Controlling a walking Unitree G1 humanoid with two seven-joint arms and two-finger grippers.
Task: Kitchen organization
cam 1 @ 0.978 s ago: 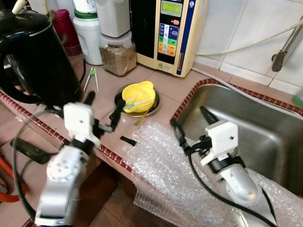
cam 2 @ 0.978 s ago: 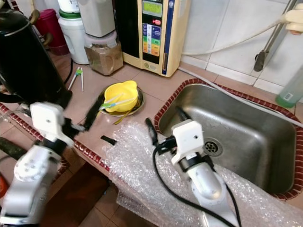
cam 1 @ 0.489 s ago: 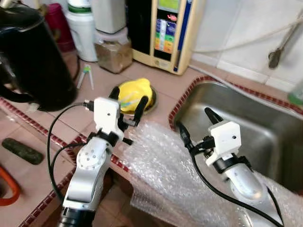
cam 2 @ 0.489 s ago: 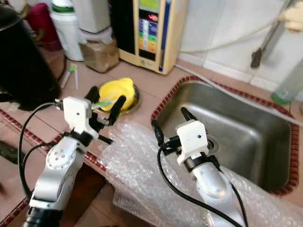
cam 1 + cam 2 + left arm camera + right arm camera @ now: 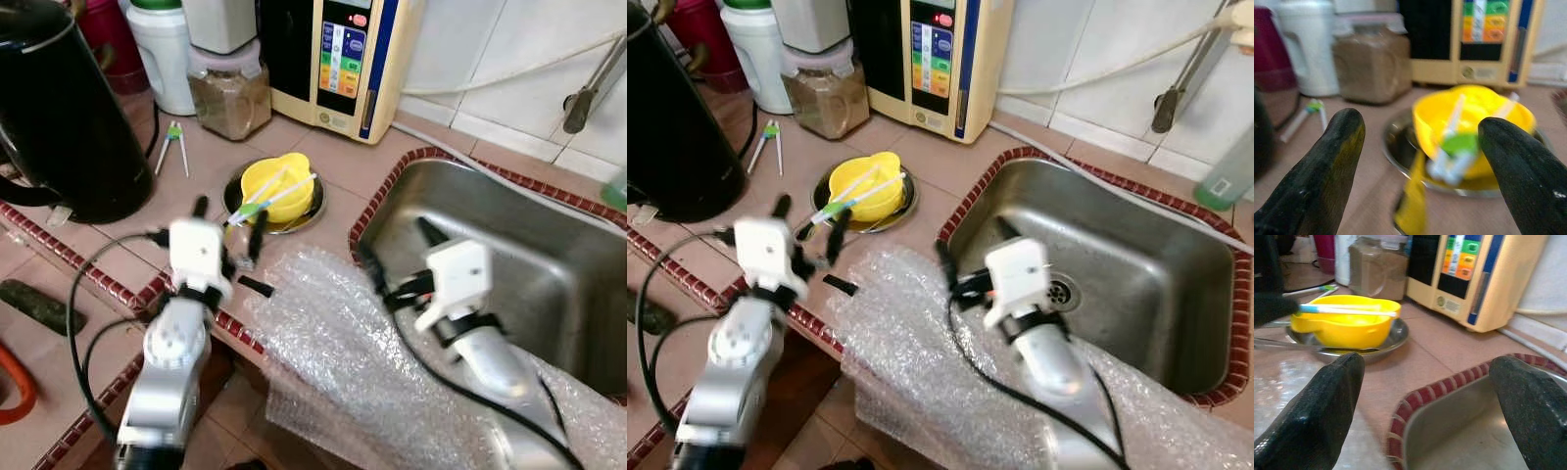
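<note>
Left hand (image 5: 227, 227) hovers low over the tiled table (image 5: 338, 171), fingers wide apart w/ nothing between them, aimed at the yellow bowl (image 5: 277, 186) just beyond its tips at 12 o'clock. Bowl sits in a shallow steel dish (image 5: 315, 204) set back from the table's front edge, between the black kettle (image 5: 59, 117) at 9 o'clock and the sink (image 5: 529, 264) at 3 o'clock. White sticks w/ green tip (image 5: 265, 201) lie across the bowl, poking out over its near rim. A yellow spoon-like piece (image 5: 1411, 208) leans out of the dish toward the left hand; blurred, can't tell exactly what it is.

Right hand (image 5: 397, 264) is over the near left corner of the sink, fingers also wide, empty. Under and in front of it a sheet of bubble wrap (image 5: 333, 343) drapes over the table edge and the sink's front rim. A small black strip (image 5: 257, 286) lies on the table just left of the wrap.

Behind the bowl at 12 o'clock: cream water unit w/ coloured panel (image 5: 343, 54), jar of brown powder (image 5: 230, 93) beside it, white container w/ green lid (image 5: 157, 49) further left. Pair of pale tongs (image 5: 171, 147) lies between kettle and jar.
</note>
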